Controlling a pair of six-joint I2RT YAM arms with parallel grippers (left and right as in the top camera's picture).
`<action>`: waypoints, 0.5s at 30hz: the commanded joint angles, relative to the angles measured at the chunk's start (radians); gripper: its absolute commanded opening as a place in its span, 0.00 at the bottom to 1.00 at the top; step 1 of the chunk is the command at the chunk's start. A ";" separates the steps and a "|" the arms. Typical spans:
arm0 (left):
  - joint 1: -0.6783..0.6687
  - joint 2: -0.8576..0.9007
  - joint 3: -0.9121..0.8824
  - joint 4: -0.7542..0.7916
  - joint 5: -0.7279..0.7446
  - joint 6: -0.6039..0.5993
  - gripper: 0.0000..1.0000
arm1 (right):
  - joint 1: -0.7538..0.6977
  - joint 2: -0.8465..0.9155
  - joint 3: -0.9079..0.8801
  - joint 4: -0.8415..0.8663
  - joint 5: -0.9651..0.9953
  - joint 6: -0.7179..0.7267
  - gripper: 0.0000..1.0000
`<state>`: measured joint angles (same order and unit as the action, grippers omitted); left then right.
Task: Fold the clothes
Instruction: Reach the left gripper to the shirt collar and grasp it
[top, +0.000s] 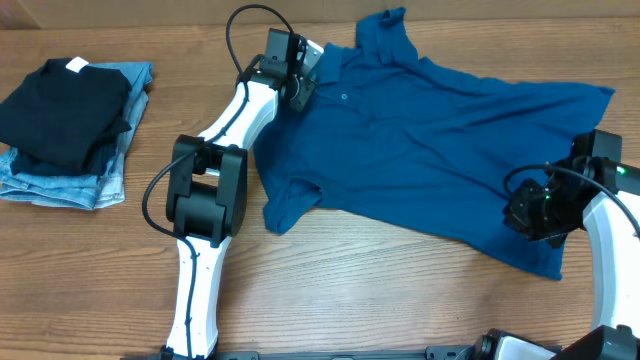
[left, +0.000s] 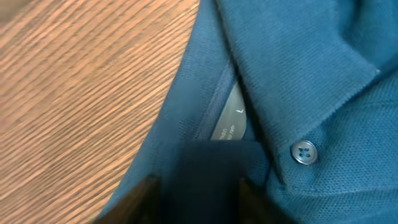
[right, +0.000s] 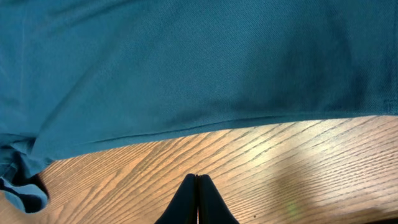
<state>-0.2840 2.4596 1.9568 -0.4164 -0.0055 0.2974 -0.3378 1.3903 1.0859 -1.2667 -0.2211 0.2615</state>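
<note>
The teal-blue collared shirt (top: 450, 130) lies spread out on the wooden table (top: 400, 290), with its collar at the far side. My left gripper (top: 297, 75) is at the shirt's left shoulder next to the collar. In the left wrist view its fingers (left: 199, 202) are closing on a dark bunch of shirt fabric (left: 323, 74) between them, just below the neck tag (left: 231, 118) and a button (left: 304, 152). My right gripper (top: 530, 212) is at the shirt's lower right hem. Its fingers (right: 198, 199) are pressed together and empty over bare wood, with the hem (right: 186, 62) just beyond them.
A folded black garment (top: 60, 95) with a white tag lies on top of folded light-blue jeans (top: 70, 180) at the far left of the table. The left arm reaches from the front edge up to the shirt.
</note>
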 joint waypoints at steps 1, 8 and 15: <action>0.000 0.022 0.014 -0.030 -0.142 0.006 0.34 | 0.002 -0.009 -0.006 -0.005 0.003 -0.004 0.04; 0.046 0.022 0.014 -0.169 -0.278 -0.154 0.29 | 0.002 -0.009 -0.006 -0.010 0.003 -0.004 0.04; 0.162 0.022 0.014 -0.376 -0.294 -0.428 0.27 | 0.002 -0.009 -0.006 -0.002 0.003 -0.004 0.04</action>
<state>-0.2188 2.4496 1.9984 -0.6968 -0.2226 0.0376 -0.3378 1.3903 1.0859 -1.2739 -0.2211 0.2615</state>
